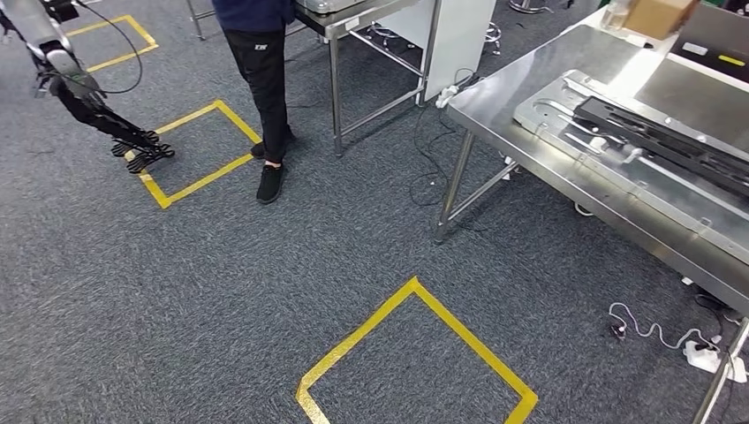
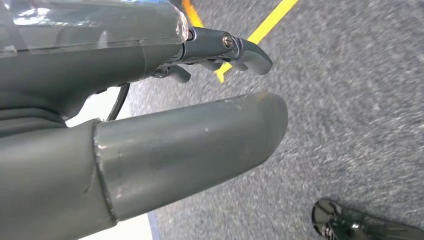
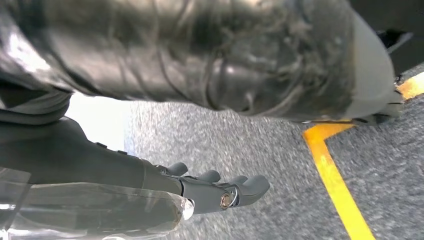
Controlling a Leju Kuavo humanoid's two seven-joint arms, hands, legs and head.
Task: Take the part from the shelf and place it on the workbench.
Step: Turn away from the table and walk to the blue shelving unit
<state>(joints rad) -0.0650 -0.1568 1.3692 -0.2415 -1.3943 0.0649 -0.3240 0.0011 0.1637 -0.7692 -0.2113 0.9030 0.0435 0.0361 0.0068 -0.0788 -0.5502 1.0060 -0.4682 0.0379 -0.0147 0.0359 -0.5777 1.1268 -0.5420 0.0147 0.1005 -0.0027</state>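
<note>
Another robot stands at the far left, its black feet on the grey carpet by a yellow taped square (image 1: 196, 150). The left wrist view has my left hand's thick thumb (image 2: 190, 135) and dark fingers (image 2: 235, 50) spread apart with nothing in them. In the right wrist view my right hand (image 3: 215, 190) is stretched out flat over the carpet, also holding nothing. On the steel workbench (image 1: 512, 84) at the right lies a silver fixture plate (image 1: 565, 124) with a long black part (image 1: 671, 141) on it.
A person in dark trousers (image 1: 265, 71) stands at the top, beside a second steel table (image 1: 353, 18) with a white panel (image 1: 459, 35). Another yellow taped square (image 1: 415, 353) marks the floor in front. Cables (image 1: 654, 331) lie under the workbench. A cardboard box (image 1: 658, 16) sits on its far end.
</note>
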